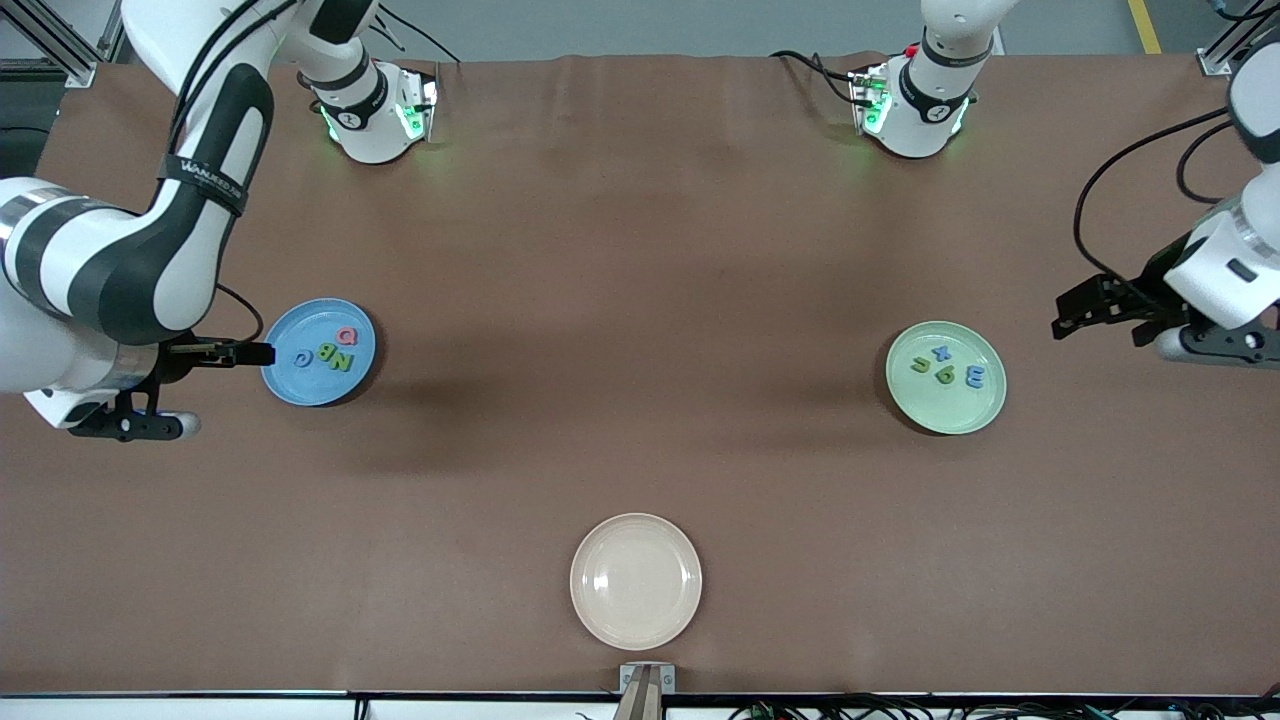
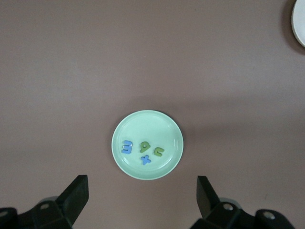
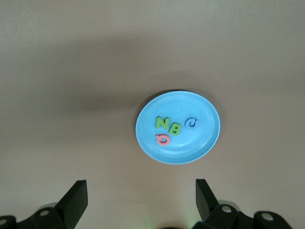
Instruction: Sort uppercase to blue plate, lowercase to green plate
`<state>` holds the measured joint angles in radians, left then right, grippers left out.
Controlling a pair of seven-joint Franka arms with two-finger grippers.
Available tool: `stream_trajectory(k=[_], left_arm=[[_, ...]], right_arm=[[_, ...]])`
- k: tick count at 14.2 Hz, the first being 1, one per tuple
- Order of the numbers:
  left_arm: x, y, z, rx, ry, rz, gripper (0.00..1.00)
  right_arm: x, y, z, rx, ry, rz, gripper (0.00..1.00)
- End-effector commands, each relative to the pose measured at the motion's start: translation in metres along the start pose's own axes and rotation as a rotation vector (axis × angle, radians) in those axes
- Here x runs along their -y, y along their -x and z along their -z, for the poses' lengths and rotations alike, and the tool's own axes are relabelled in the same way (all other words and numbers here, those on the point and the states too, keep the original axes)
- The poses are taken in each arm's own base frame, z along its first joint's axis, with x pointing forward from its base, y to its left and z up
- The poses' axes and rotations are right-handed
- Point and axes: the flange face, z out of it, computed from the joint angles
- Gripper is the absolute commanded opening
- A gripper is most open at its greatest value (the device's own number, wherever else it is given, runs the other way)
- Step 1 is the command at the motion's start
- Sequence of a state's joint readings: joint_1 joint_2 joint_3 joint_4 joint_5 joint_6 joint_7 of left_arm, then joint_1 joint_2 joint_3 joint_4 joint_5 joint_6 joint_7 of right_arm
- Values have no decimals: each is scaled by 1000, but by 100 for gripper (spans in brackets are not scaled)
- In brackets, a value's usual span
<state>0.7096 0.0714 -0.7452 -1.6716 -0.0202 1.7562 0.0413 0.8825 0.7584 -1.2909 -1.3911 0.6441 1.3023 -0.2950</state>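
Four foam capitals lie together in the blue plate (image 1: 318,352) toward the right arm's end of the brown worktop (image 1: 640,250): a pink-red Q (image 1: 347,336), a green N (image 1: 343,361) touching a green B (image 1: 327,354), and a blue G (image 1: 303,356). The green plate (image 1: 946,377), well apart toward the left arm's end, holds a blue x (image 1: 941,353), a blue m (image 1: 974,376) and two green lowercase letters (image 1: 934,371), possibly a q and an n. A cream-white plate (image 1: 636,580) sits nearer the front camera than the blue plate. The right end effector (image 3: 141,202) hangs just beside the blue plate, fingers spread apart. The left end effector (image 2: 142,198) is moving beside the green plate, fingers likewise apart.
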Motion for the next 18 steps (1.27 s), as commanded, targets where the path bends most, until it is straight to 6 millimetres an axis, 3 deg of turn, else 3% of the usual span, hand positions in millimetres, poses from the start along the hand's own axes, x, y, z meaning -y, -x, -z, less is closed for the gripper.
stream_trajectory(k=[1,4,7,9,13,18], left_arm=[[5,6,27,16,8,23,100],[9,9,39,-7,-11,28,100],[12,7,49,-29,-10,25,100],[5,7,48,-28,-16,17,100],[10,13,49,-12,-32,28,100],[-6,13,47,0,-29,3,100]], right_arm=[[-7,4,29,15,-6,-9,100],[-22,12,48,-9,19,53,100],[-13,25,63,-33,30,13,100],[-10,32,62,-28,14,2,100],[-28,58,55,-66,5,10,100],[-30,81,48,-118,11,16,100]])
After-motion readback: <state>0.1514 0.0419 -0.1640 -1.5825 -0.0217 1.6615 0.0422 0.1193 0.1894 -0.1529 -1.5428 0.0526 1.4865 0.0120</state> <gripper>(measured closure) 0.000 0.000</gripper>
